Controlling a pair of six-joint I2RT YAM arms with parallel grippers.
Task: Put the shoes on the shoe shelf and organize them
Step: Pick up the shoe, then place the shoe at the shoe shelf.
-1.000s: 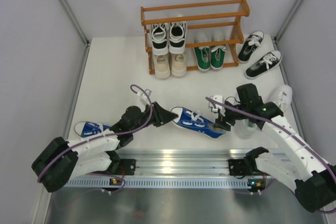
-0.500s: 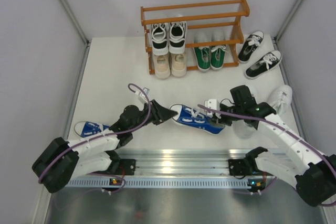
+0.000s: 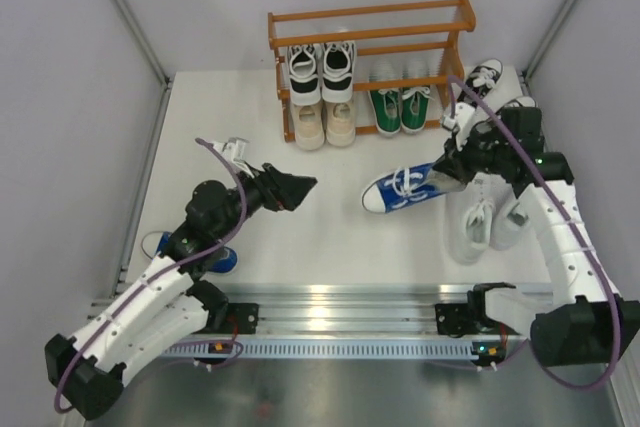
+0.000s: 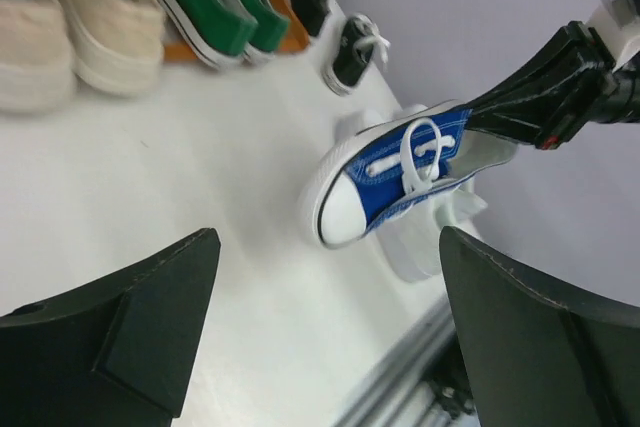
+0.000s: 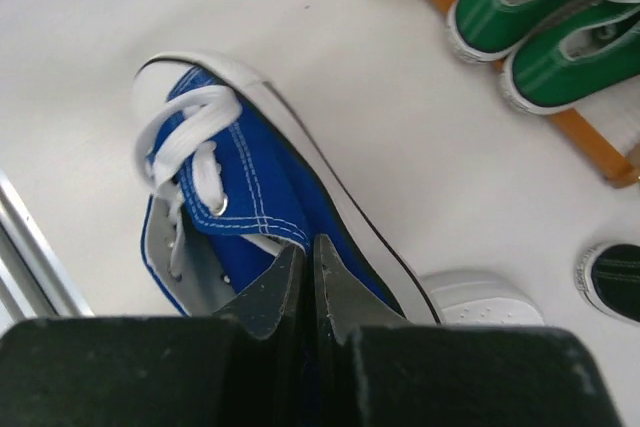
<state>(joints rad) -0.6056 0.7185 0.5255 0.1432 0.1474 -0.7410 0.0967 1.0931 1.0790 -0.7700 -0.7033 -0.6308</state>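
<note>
Pinching blue shoe (image 3: 398, 188) collar: right pincer (image 5: 305, 262) closed tight | left pincer (image 3: 297, 188) wide apart, empty

The white-shelled left arm (image 3: 150, 292) at the lower left of the frame and its twin, the right arm (image 3: 562, 237) at the right edge, have black joint housings. A thin purple cable (image 3: 236, 185) runs along each. The left gripper (image 3: 297, 191) and right gripper (image 3: 445, 173) have matte black, wedge-shaped fingers (image 4: 130, 317).
</note>
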